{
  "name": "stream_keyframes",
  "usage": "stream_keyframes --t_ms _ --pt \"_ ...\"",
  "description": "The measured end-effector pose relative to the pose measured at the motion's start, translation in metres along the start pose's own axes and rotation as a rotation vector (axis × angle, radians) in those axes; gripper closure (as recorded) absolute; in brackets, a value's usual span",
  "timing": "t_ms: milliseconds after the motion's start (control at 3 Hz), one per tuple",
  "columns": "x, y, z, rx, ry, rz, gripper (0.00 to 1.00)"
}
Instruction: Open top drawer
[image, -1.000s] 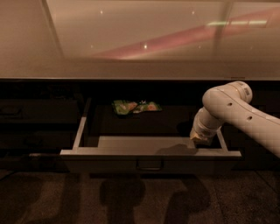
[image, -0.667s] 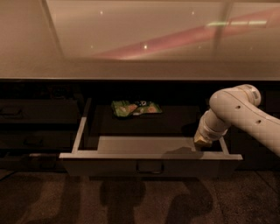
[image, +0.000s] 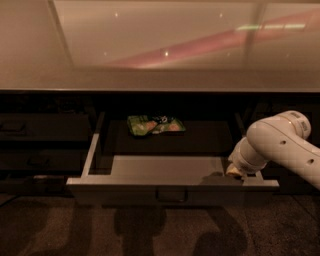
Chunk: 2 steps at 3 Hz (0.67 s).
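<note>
The top drawer (image: 172, 192) stands pulled out from under the counter, its dark front with a small central handle (image: 171, 194) facing me and pale side rails (image: 90, 155) showing. A green snack bag (image: 155, 124) lies at the back of its grey tray. My gripper (image: 234, 171) is at the drawer's right front corner, at the end of the white arm (image: 280, 145), low over the tray edge.
A glossy beige countertop (image: 160, 50) overhangs the drawers. Narrower dark drawer fronts (image: 40, 130) sit shut to the left. Dark carpet floor (image: 160, 230) lies in front, with shadows on it.
The drawer has slid further out toward me. The arm and gripper have moved right and slightly forward along with its right front corner.
</note>
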<state>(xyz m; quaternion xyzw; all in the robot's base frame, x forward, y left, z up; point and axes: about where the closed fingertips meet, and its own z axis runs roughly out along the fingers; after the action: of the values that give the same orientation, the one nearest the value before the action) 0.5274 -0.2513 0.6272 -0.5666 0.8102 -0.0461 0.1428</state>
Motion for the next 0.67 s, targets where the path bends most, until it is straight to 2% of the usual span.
stream_keyframes --t_ms 333,667 --pt "0.000 -0.001 -0.001 0.000 0.000 0.000 0.00" --pt "0.006 0.025 0.002 0.024 0.012 0.006 0.00"
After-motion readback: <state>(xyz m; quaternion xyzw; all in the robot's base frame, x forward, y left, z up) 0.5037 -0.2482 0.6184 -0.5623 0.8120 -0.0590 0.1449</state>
